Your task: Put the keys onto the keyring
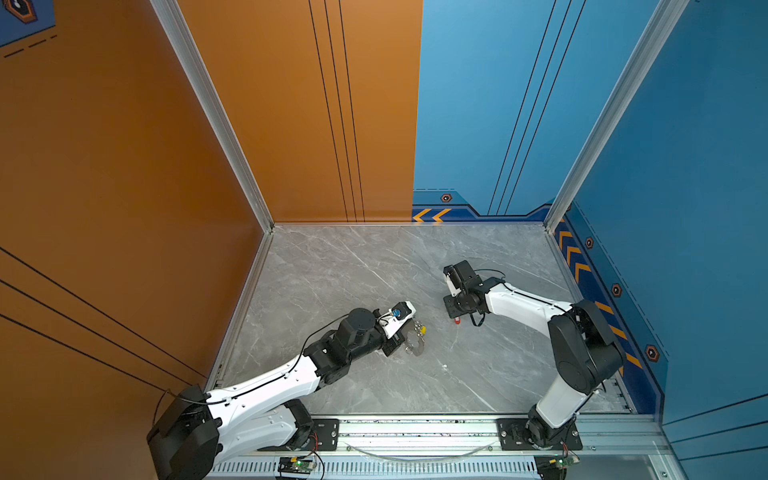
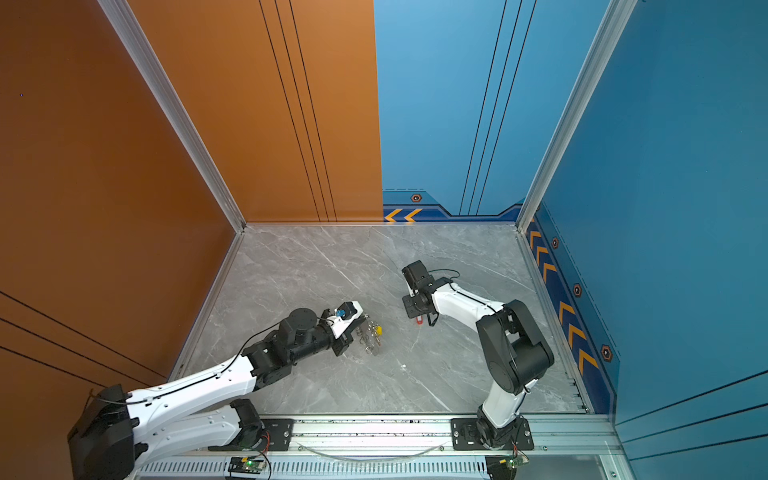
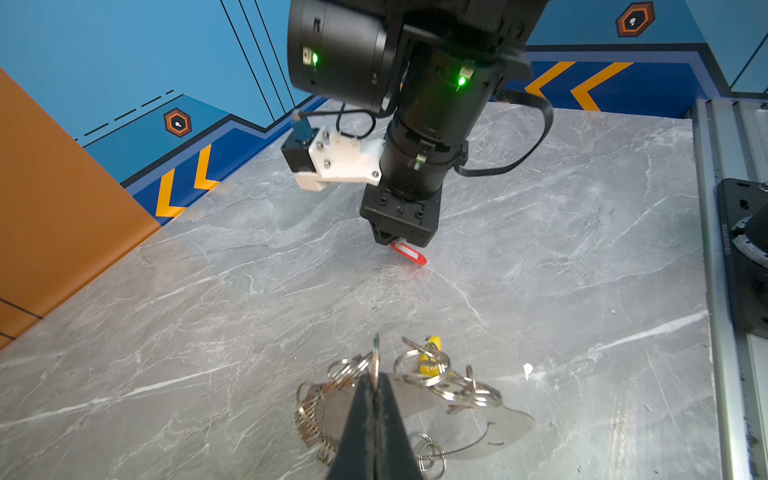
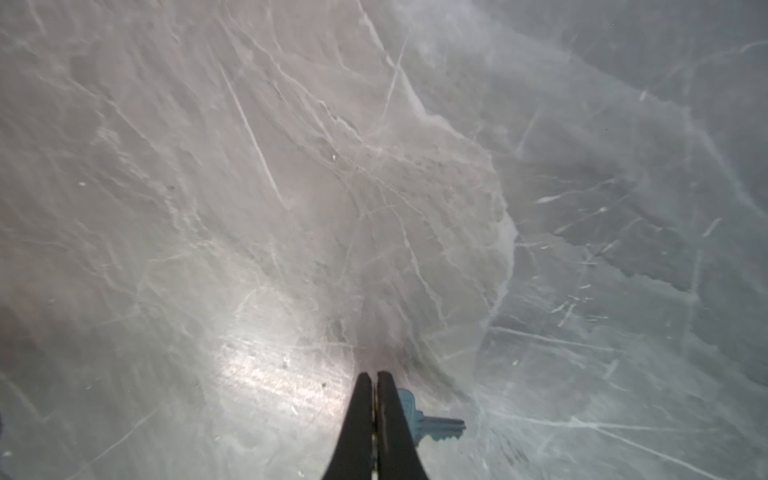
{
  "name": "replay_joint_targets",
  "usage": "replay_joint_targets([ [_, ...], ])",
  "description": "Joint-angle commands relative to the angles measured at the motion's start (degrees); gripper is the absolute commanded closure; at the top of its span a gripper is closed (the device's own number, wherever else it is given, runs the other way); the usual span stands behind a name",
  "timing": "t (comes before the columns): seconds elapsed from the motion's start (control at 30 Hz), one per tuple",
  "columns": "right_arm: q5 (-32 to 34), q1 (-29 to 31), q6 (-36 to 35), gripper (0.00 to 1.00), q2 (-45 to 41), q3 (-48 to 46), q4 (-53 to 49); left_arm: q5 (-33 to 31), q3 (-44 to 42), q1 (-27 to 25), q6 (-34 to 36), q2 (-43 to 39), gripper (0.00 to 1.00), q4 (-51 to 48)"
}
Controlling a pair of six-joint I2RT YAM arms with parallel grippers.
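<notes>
Above the marble table [image 3: 187,332], L of centre in both top views, a tangle of metal is seen: ring chain [image 3: 461,388], flat silvery plate [image 3: 509,419], and yellow key [image 3: 433,343] caught among the rings. L gripper [image 3: 375,376] is raised well above the table. Its jaws are clenched, grasping the keyring [image 3: 376,353], which is held upright and edge-on betw. the fingertips. More small rings are bunched in a coil on the far side of the fingers from the yellow key, and a couple lie nr the plate edge. Yellow key is seen just beside the keyring, clear of the fingers.

R gripper [image 4: 374,377] is placed well apart from the tangle, twd table centre, pointed down w/ tips close to the surface. Jaws are clenched, w/ only a hairline gap seen in R wrist view. Whether anything is pinched can't be told. Blue key [image 4: 436,424] is seen just beside one finger, head partly hidden behind it, blade pointing away. Red tag [image 3: 409,253] is seen in L wrist view directly under R gripper, sticking out sideways, reflection on the table below it. Contact w/ the fingers can't be told.
</notes>
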Motion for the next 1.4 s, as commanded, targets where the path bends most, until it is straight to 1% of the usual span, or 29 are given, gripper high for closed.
replay_joint_targets([
  [0.0,2.26,0.84,-2.1,1.0,-5.74,-1.2,-1.56,-1.73,0.51,-0.55,0.2,-0.31,1.0,1.0],
  [0.13,3.34,2.05,-3.69,1.0,-12.94,-3.71,0.46,-1.36,0.47,-0.51,-0.02,-0.74,1.0,1.09],
  [0.23,1.27,2.87,-4.86,1.0,-19.28,-6.93,4.65,0.97,0.68,-0.47,-0.52,-0.88,1.0,1.02],
  [0.3,-2.18,3.48,-5.54,1.0,-23.46,-9.42,8.39,3.34,1.06,-0.35,-0.74,-0.59,1.0,0.92],
  [0.37,-7.67,4.06,-7.05,1.0,-27.66,-12.64,12.75,6.39,1.66,-0.3,-0.98,-0.23,1.0,0.74],
  [0.53,-18.02,5.59,-9.56,1.0,-34.76,-19.64,22.16,14.46,3.17,-0.04,-0.98,1.02,1.0,0.78],
  [0.63,-24.11,6.2,-10.36,1.0,-36.79,-22.41,25.34,17.86,3.57,0.4,-0.72,1.45,1.0,0.75],
  [0.93,-36.46,8.29,-12.0,1.0,-38.5,-27.19,29.04,25.83,3.58,3.91,-0.72,2.41,1.0,0.9],
  [1.1,-37.97,8.15,-13.64,1.0,-39.46,-28.53,29.53,29.51,2.94,5.72,-0.8,2.95,1.0,0.82],
  [1.2,-40.16,7.44,-13.86,1.0,-39.27,-28.82,30.07,30.48,2.78,6.38,-0.89,3.12,1.0,0.82],
  [1.23,-39.85,7.38,-13.86,1.0,-38.96,-28.69,30.01,30.35,2.76,6.41,-0.87,3.21,1.0,0.86],
  [1.3,-36.4,7.3,-14.11,1.0,-38.07,-28.02,28.82,29.42,2.62,6.56,-0.83,3.21,1.0,0.82],
  [1.37,-29.53,7.28,-13.85,1.0,-36.69,-26.85,26.8,27.78,2.34,6.69,-0.72,2.74,1.0,0.85],
])
